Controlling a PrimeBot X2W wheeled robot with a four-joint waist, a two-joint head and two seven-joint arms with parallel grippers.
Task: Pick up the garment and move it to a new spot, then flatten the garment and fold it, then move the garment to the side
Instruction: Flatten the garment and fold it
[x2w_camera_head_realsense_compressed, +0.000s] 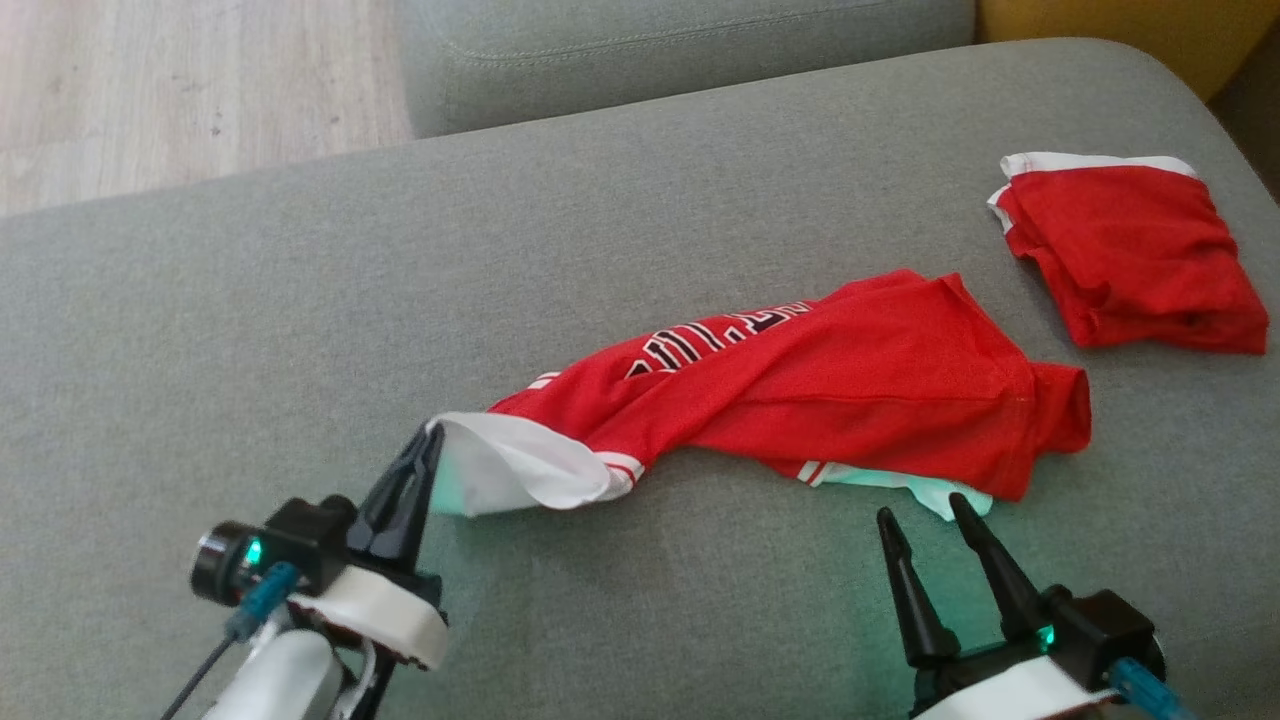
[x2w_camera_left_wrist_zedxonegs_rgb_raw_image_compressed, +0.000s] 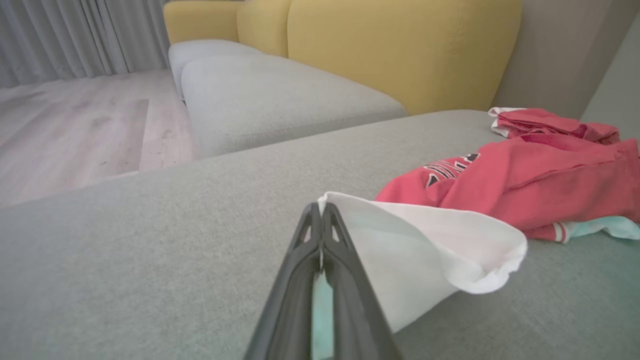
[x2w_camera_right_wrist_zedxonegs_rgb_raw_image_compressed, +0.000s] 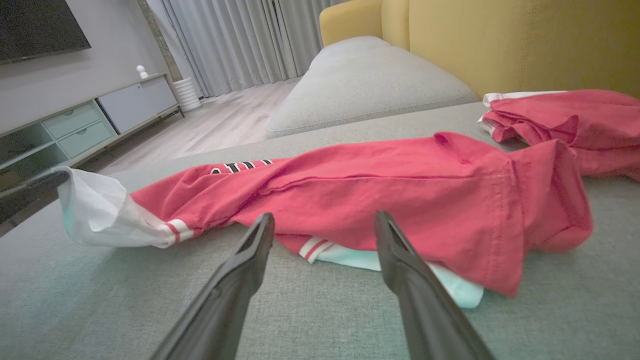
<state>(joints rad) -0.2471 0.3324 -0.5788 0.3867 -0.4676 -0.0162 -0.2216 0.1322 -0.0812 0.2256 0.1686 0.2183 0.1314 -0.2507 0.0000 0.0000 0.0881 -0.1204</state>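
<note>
Grey fabric sofa seat (x2w_camera_head_realsense_compressed: 300, 330) is carrying two red garments. One crumpled red jersey (x2w_camera_head_realsense_compressed: 850, 390) with white sleeves and black lettering is lying mid-seat; one folded red garment (x2w_camera_head_realsense_compressed: 1130, 260) is sitting well apart, rightward. Left gripper (x2w_camera_head_realsense_compressed: 432, 435) is pinching the jersey's white sleeve, fingers closed. Right gripper (x2w_camera_head_realsense_compressed: 922, 508) is hovering wide open beside its hem.

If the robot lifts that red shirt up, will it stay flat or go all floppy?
Probably floppy: the red shirt lies in soft wrinkles. It would likely hang and drag from the white corner that the left gripper pinches.
</note>
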